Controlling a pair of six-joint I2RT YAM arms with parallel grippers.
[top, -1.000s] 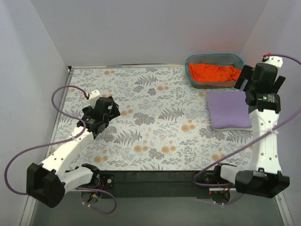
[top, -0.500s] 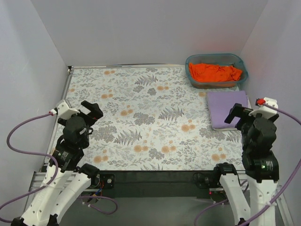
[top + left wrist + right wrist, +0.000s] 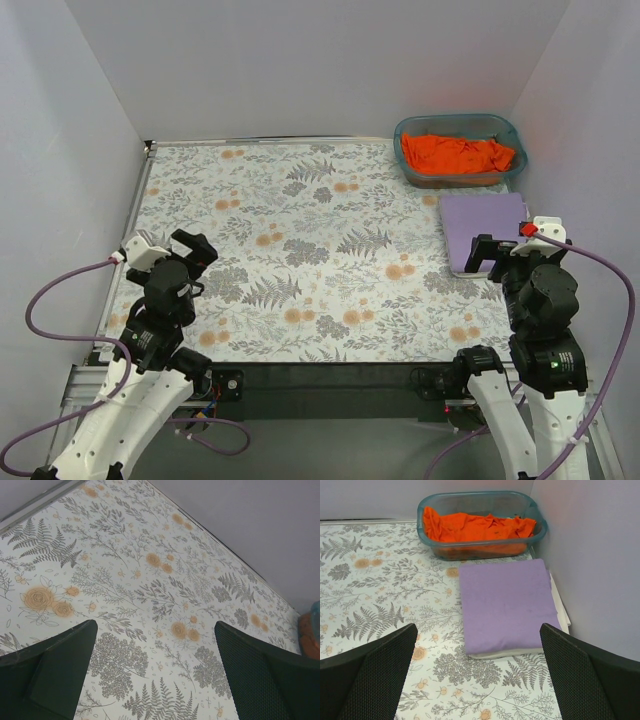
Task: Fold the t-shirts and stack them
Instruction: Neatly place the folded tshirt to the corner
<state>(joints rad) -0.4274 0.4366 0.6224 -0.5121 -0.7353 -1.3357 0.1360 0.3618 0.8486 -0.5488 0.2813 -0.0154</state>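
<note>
A lavender t-shirt (image 3: 485,228) (image 3: 505,602) lies folded flat at the right of the table. It rests on a cream-white folded t-shirt (image 3: 512,653), of which only the edges show. An orange t-shirt (image 3: 455,153) (image 3: 475,527) sits crumpled in the teal basket (image 3: 455,118) (image 3: 480,495). My right gripper (image 3: 497,255) (image 3: 478,626) hangs open above the near edge of the stack, holding nothing. Over the floral cloth at the near left my left gripper (image 3: 190,250) (image 3: 155,625) stands open and empty.
The floral tablecloth (image 3: 300,250) covers the whole table. The basket stands in the back right corner, just behind the stack. Grey walls close in the left, back and right sides; the stack lies close to the right wall.
The right arm has drawn back toward the near edge. The right gripper came away from the basket to the front of the stack. The left gripper moved up and further left.
</note>
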